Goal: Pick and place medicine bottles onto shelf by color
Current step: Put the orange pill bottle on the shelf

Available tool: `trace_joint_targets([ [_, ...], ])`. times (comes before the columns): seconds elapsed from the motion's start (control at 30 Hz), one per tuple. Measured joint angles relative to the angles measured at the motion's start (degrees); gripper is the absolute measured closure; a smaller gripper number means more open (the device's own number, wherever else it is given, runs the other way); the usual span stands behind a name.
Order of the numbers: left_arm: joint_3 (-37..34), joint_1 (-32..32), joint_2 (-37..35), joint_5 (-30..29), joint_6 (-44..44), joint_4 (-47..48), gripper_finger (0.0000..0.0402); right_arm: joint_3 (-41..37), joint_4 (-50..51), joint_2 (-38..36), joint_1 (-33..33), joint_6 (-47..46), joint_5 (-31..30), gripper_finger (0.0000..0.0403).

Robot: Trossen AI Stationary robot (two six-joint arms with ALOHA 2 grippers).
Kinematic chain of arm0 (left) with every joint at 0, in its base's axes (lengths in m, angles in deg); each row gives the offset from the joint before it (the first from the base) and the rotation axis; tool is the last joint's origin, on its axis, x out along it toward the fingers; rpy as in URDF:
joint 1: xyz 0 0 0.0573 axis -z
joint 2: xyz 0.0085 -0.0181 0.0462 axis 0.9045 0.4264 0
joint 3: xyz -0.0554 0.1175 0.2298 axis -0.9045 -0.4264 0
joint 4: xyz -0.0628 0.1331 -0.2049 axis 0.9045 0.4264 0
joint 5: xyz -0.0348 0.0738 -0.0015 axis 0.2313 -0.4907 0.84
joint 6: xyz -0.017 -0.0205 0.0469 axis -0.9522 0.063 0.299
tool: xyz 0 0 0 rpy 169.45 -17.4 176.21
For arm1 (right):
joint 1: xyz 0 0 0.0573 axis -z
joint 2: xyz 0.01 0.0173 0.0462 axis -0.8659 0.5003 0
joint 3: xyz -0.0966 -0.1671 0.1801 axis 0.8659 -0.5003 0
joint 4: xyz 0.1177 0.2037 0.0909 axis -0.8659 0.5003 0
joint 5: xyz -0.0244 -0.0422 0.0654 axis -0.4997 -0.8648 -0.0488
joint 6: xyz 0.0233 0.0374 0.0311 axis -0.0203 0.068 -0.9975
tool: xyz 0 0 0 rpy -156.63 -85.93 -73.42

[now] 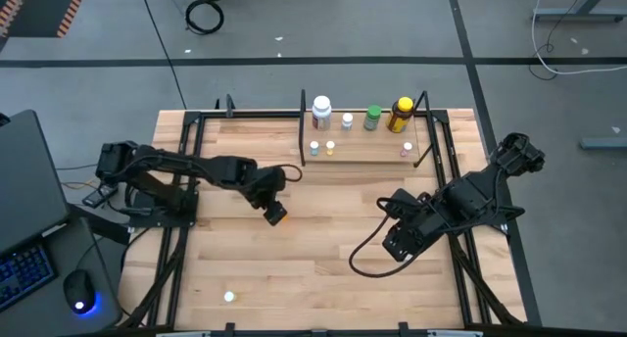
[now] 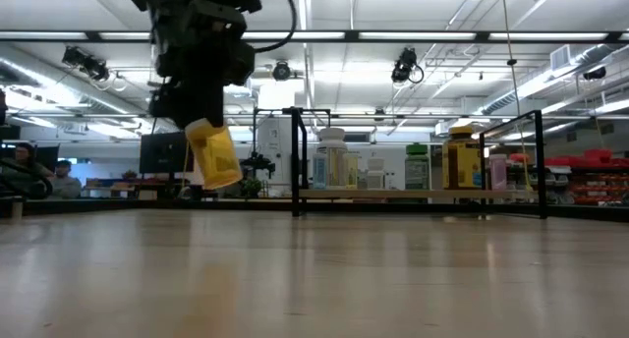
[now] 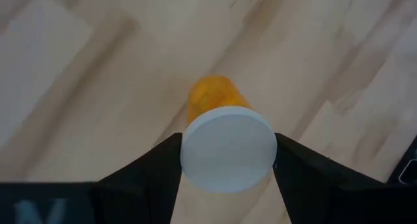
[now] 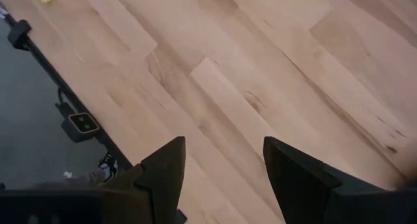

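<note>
Wooden tabletop [image 1: 323,278] on grey floor. Keyboard [image 1: 22,274] and blue-lit mouse [image 1: 80,300] just off its corner. Coiled black cable [image 1: 205,16] well apart on floor.

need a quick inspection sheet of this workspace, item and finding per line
surface: wooden tabletop, bare planks.
job's things: shelf holds white bottle, green bottle, yellow bottle and small ones; orange bottle in the air, tilted; small white piece near the front edge.
clutter: nothing seen.
hands: left hand shut on the orange bottle; right hand open, empty, above the table.
cables: black cable looping by the right arm.
surroundings: laptop and mouse beside the table.
</note>
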Motion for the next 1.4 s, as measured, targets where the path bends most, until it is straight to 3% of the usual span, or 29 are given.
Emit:
trace_joint_targets([
  [0.27, 21.2, -1.3, 14.1, -0.5, 14.2, 13.2, 0.0179, 0.0, 1.3, 0.0, 0.1, -0.9, 0.3, 0.0188],
  [0.4, 32.4, -1.6, 22.5, -0.6, 19.6, 17.3, 0.0176, 0.0, 2.6, 0.0, -0.8, -4.5, 3.5, 0.0188],
  [0.5, 39.1, -1.7, 27.6, -0.7, 23.0, 19.3, 0.0171, 0.0, 3.5, 0.0, -3.3, -8.1, 5.9, 0.0188],
  [0.67, 47.9, -1.9, 34.3, -0.7, 28.0, 22.2, 0.0174, 0.0, 5.1, 0.0, -9.6, -17.2, 4.2, 0.0188],
  [0.93, 54.3, -1.5, 41.9, -0.7, 31.9, 25.3, 0.0172, 0.0, 6.4, 0.0, -15.3, -27.0, 2.0, 0.0188],
  [1.4, 54.2, -1.2, 44.1, -0.7, 31.4, 26.7, 0.0168, 0.0, 7.2, 0.0, -16.0, -28.2, 0.4, 0.0188],
])
